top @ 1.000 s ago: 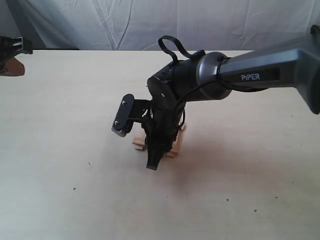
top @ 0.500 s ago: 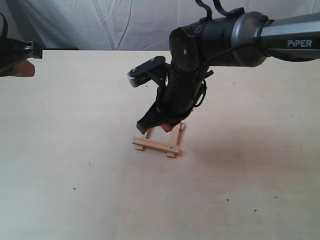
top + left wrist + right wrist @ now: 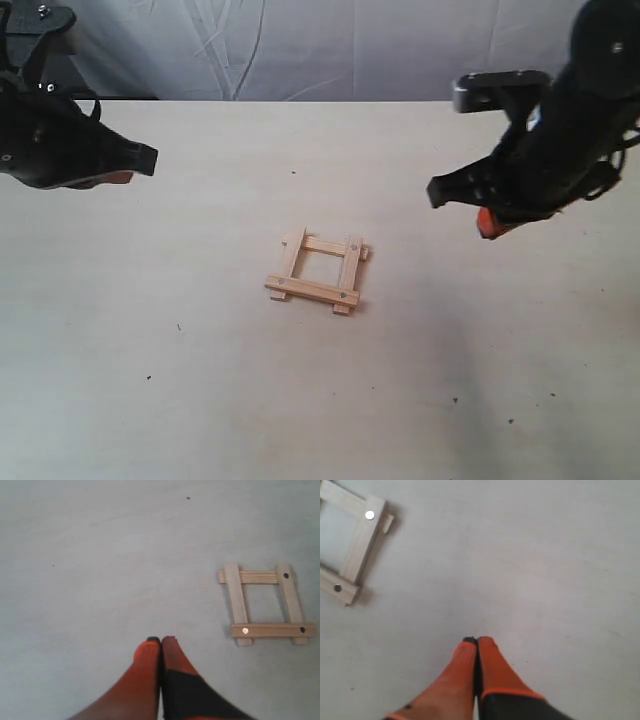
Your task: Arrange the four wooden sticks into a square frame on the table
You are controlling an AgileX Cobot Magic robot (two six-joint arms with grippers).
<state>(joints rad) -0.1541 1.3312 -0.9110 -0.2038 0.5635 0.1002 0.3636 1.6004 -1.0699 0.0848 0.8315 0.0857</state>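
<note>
Above the table (image 3: 150, 330), the right gripper (image 3: 477, 641) hangs pinched tight on nothing, and the left gripper (image 3: 160, 640) hovers likewise closed and empty. Both are well clear of the square frame (image 3: 312, 289) lying mid-table between them. Its four wooden sticks (image 3: 239, 602) look light, stiff and merely stacked at the corners, so a nudge would likely scatter them; any correction is best made by pinching one slat mid-length across its width.

Square frame (image 3: 317, 272): pale bare wood, matt, faint grain. Tabletop (image 3: 200, 400): beige wood-look, smooth, matt, dark-specked. Fingers (image 3: 147, 655): orange, rubbery-looking, matt. Backdrop (image 3: 300, 50): creased white cloth. Arm housings (image 3: 570, 130): black, slight sheen.
</note>
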